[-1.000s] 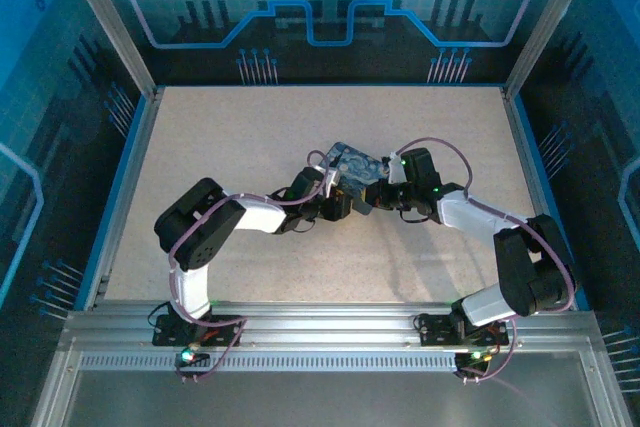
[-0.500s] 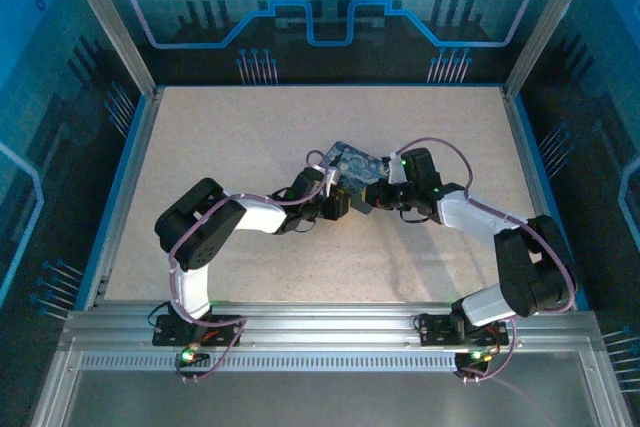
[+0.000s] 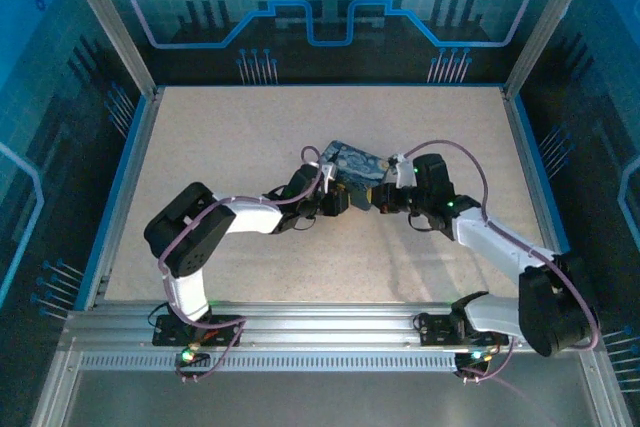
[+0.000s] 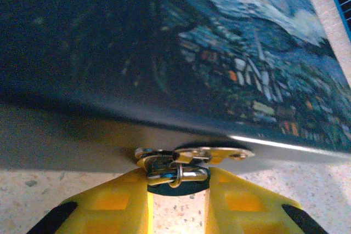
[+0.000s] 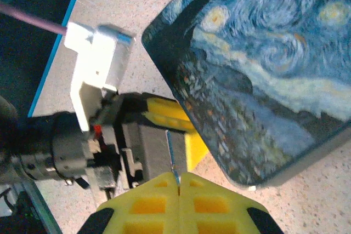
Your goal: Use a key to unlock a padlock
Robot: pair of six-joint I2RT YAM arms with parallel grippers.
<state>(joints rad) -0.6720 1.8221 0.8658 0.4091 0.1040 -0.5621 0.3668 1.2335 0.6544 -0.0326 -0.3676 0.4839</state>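
Seen from above, bright even light falls on the speckled table (image 3: 250,127), tinged blue by the enclosure walls (image 3: 60,147). The arms throw soft shadows on the near side of the tin (image 3: 352,161). The left wrist view shows the tin's lid murky at upper left, a glare line along its rim, a glinting padlock (image 4: 176,177) and blurred yellow fingers (image 4: 109,206). The right wrist view has a blown-out white mount (image 5: 98,53) left of the tin.
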